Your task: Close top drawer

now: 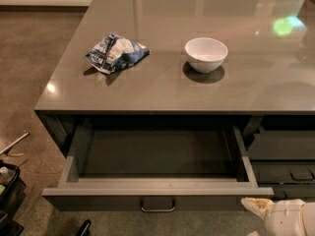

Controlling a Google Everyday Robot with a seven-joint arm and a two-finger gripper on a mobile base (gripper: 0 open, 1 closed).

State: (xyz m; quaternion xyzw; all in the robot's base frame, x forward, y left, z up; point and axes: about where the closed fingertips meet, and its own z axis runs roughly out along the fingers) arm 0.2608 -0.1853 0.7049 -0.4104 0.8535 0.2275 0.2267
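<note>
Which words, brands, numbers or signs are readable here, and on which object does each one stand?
No text can be read with certainty.
Snack bag on the countertop: blue and white print, too blurred to read.
White bowl: no marking.
Top drawer, open: plain front, no label.
Gripper, at the lower right near the drawer's front corner: no marking visible.

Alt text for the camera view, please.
The top drawer stands wide open and empty under a grey counter holding a white bowl and a blue snack bag. The gripper is at lower right, beside the drawer front.
</note>
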